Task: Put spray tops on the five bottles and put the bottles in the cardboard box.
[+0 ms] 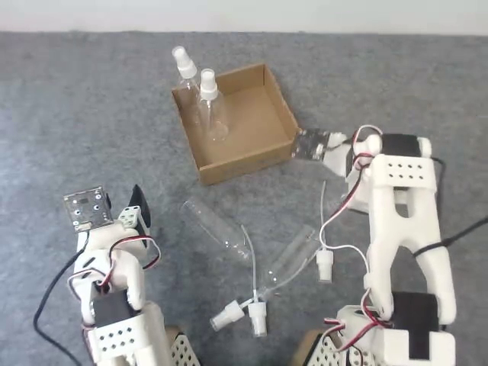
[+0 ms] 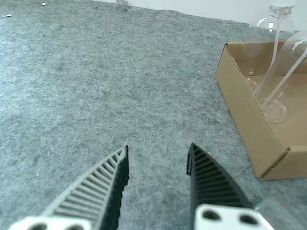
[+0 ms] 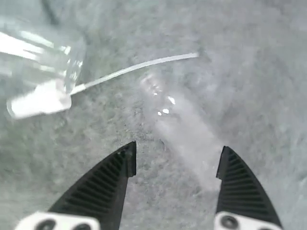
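Note:
The cardboard box (image 1: pixel 263 130) stands at the back middle of the table, with two clear bottles (image 1: pixel 211 107) with white spray tops upright at its left side. Two bare bottles (image 1: pixel 216 224) (image 1: pixel 293 253) lie on the carpet in front of it, among three loose spray tops (image 1: pixel 325 264) (image 1: pixel 258 317) (image 1: pixel 228 314) with thin tubes. My left gripper (image 2: pixel 158 148) (image 1: pixel 137 204) is open over bare carpet, left of the box (image 2: pixel 247 108). My right gripper (image 3: pixel 177 151) is open just above a lying clear bottle (image 3: pixel 180 124); a spray top (image 3: pixel 36 103) lies beside it.
Grey carpet covers the table. The right arm (image 1: pixel 400 198) stands just right of the box's near corner. Open carpet lies left of the box and at the far right. Another bottle (image 3: pixel 43 48) lies beyond the spray top in the right wrist view.

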`<state>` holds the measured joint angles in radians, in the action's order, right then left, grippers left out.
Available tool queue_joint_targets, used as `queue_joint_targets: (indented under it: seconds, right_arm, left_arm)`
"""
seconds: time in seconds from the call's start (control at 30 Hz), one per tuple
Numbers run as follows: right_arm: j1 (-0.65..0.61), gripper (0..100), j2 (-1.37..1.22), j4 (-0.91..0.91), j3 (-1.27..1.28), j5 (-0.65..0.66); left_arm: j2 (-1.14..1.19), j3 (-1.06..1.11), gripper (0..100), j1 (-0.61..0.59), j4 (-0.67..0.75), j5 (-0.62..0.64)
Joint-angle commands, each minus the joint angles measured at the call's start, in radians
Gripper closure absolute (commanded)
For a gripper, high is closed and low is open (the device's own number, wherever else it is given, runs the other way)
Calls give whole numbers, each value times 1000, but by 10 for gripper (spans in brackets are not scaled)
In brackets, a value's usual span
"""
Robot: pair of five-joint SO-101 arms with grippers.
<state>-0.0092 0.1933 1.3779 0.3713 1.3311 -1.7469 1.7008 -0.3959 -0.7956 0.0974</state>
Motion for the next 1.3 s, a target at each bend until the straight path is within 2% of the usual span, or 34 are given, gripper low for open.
queue_joint_targets:
  seconds: [0.0, 0.3, 0.7, 0.87, 1.1, 1.27]
  right_arm:
    - [-7, 757, 36, -81, 37, 87]
    - [-4, 757, 36, -182, 158, 199]
    - [36, 759, -171, -390, 192, 213]
    - [42, 760, -185, -410, 192, 206]
    - [39, 767, -193, -414, 164, 74]
    - [24, 854, -194, -414, 137, -92]
  left_arm:
    - [-11, -12, 809, -3, 20, 12]
    - [-11, -12, 809, -3, 20, 12]
    - [-11, -12, 809, -3, 20, 11]
    - [-11, -12, 809, -3, 20, 11]
    - [-11, -12, 810, -3, 20, 11]
    - [-11, -12, 810, -3, 20, 11]
